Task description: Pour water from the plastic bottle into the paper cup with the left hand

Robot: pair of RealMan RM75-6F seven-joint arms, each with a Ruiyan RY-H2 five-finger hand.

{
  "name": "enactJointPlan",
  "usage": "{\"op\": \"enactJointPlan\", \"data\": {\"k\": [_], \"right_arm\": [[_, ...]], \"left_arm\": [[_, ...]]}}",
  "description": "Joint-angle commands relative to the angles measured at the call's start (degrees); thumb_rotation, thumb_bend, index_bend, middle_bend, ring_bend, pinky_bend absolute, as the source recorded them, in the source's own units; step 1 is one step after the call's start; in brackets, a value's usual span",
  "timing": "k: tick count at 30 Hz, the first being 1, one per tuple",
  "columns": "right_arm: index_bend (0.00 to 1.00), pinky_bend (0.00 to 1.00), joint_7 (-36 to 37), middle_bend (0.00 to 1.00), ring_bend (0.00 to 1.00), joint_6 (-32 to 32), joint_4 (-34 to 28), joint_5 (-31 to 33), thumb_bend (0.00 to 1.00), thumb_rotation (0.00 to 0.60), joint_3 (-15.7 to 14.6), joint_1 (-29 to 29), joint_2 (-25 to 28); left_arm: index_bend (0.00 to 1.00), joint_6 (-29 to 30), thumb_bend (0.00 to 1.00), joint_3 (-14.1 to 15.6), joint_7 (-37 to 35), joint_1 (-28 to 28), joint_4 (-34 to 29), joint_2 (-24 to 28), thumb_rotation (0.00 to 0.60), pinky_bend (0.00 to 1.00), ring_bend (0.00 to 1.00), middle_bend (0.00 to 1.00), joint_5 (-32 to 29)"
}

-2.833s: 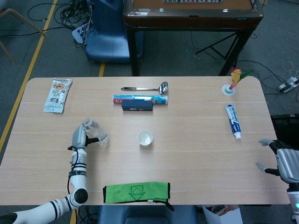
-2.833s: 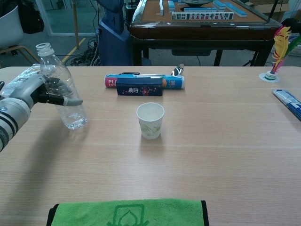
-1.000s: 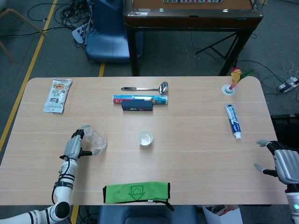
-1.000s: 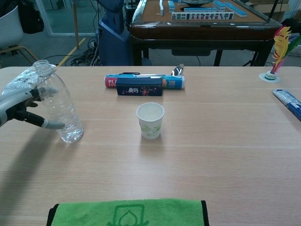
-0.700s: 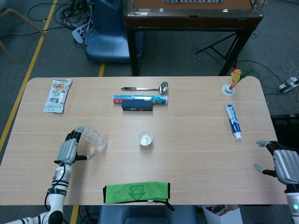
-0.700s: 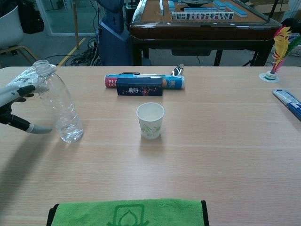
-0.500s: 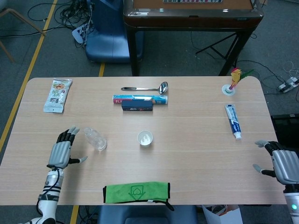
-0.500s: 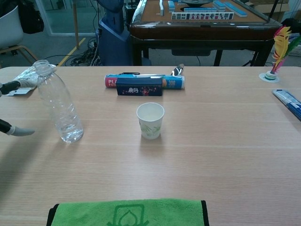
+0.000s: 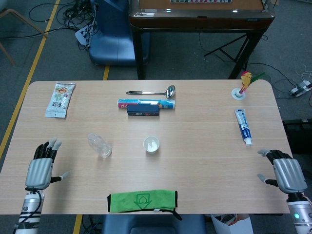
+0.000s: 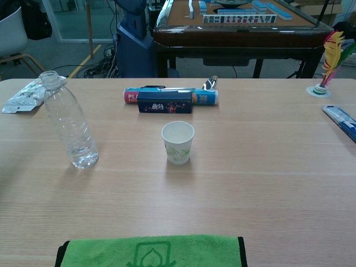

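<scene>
The clear plastic bottle (image 9: 99,145) (image 10: 68,123) stands upright and uncapped on the table, with a little water at its bottom. To its right sits the white paper cup (image 9: 151,144) (image 10: 178,142), upright. My left hand (image 9: 40,168) is open near the table's front left edge, well clear of the bottle and holding nothing. Off the front right edge my right hand (image 9: 284,172) is open with its fingers spread. The chest view shows neither hand.
A green cloth (image 9: 142,200) lies at the front edge. A dark box (image 9: 143,111) and a long tube (image 9: 146,103) lie behind the cup, with a spoon (image 9: 152,92) beyond. A snack packet (image 9: 60,99) is far left, toothpaste (image 9: 243,126) and a feather toy (image 9: 243,87) at right.
My left hand let go of the bottle and drew back toward the front left edge, leaving the chest view. The bottle stays standing. The right hand shifted slightly.
</scene>
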Motion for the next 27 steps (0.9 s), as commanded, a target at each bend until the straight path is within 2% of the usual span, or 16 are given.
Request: {"op": "enactJointPlan", "data": {"k": [1,8,12,27], "right_arm": [[0.32,0.41,-0.86,0.37,0.30,0.49,-0.15,0.14,0.05,0.600,0.09,-0.18,-0.27],[0.32,0.41,-2.42,0.37,0.30,1.75,-0.77,0.26,0.05,0.600,0.32,-0.65,-0.44],[0.32,0.41,-2.80,0.37,0.30,2.03,-0.86,0.69,0.05,0.600,0.55,-0.79,-0.36],[0.32,0.41,-2.87,0.37,0.30,2.23,-0.92,-0.21,0.05,0.600,0.19,-0.92,-0.14]], "left_arm": [[0.10,3.20,0.00,2.09,0.63,2.61,-0.96,2.14,0.600,0.03,0.00,0.00,3.40],[0.12,5.94,0.00,4.54,2.28,5.72,0.66,1.91,0.600,0.03,0.00,0.00,7.28],[0.12,5.13,0.00,6.07,5.02,6.07,1.44,1.81,0.600,0.03,0.00,0.00,9.69],[0.13,3.84,0.00,4.97,6.24,7.42,-0.01,2.28,0.600,0.03,0.00,0.00,10.74]]}}
